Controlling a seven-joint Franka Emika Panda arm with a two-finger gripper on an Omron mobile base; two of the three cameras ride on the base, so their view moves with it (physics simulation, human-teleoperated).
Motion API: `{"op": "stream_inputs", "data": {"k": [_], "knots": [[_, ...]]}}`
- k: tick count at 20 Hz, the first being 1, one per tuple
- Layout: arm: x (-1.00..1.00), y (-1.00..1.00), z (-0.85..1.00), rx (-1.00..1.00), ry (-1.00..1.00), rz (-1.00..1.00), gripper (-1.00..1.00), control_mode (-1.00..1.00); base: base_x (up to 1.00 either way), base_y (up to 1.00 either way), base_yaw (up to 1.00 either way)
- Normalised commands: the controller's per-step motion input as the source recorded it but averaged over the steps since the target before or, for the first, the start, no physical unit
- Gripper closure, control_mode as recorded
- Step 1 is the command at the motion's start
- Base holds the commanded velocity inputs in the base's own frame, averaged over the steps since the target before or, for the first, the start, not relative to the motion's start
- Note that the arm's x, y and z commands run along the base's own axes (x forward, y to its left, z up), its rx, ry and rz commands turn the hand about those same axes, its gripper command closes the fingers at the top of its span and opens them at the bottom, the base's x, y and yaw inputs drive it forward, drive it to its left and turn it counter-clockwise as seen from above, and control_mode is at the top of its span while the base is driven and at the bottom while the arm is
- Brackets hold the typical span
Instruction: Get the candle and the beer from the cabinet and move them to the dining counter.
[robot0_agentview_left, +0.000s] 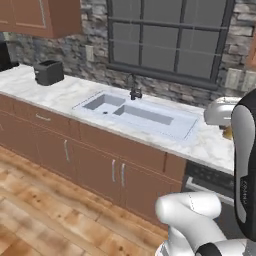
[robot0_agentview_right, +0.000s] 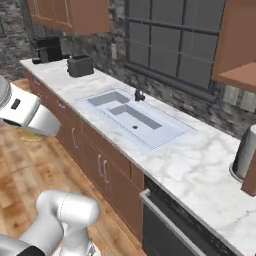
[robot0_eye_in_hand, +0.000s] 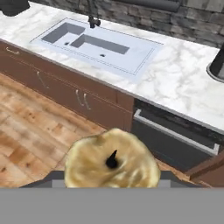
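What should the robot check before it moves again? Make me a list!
1. Tiny gold-tan candle held at the gripper, off the wooden floor: ok.
2. Candle clear of the brown base cabinets: ok.
3. Facing the dining counter: not ok; the white marble counter with a sink lies ahead.
4. Beer bottle fetched: cannot tell.

We see a marble counter (robot0_agentview_left: 75, 95) across mid-frame with an inset sink (robot0_agentview_left: 137, 114), a toaster (robot0_agentview_left: 48, 72) at upper left, and a steel pot (robot0_agentview_right: 246, 152) at right.
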Motion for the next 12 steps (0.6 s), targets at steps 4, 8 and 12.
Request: {"op": "stream_inputs", "data": {"k": [4, 8, 12], "knots": [[0.00, 0.00, 0.00, 0.00, 0.00, 0.00, 1.00, 1.00, -0.15, 0.00, 1.00], [0.00, 0.00, 0.00, 0.00, 0.00, 0.00, 1.00, 1.00, -0.33, 0.11, 0.99], [0.00, 0.00, 0.00, 0.00, 0.00, 0.00, 1.00, 1.00, -0.92, 0.42, 0.81]]}}
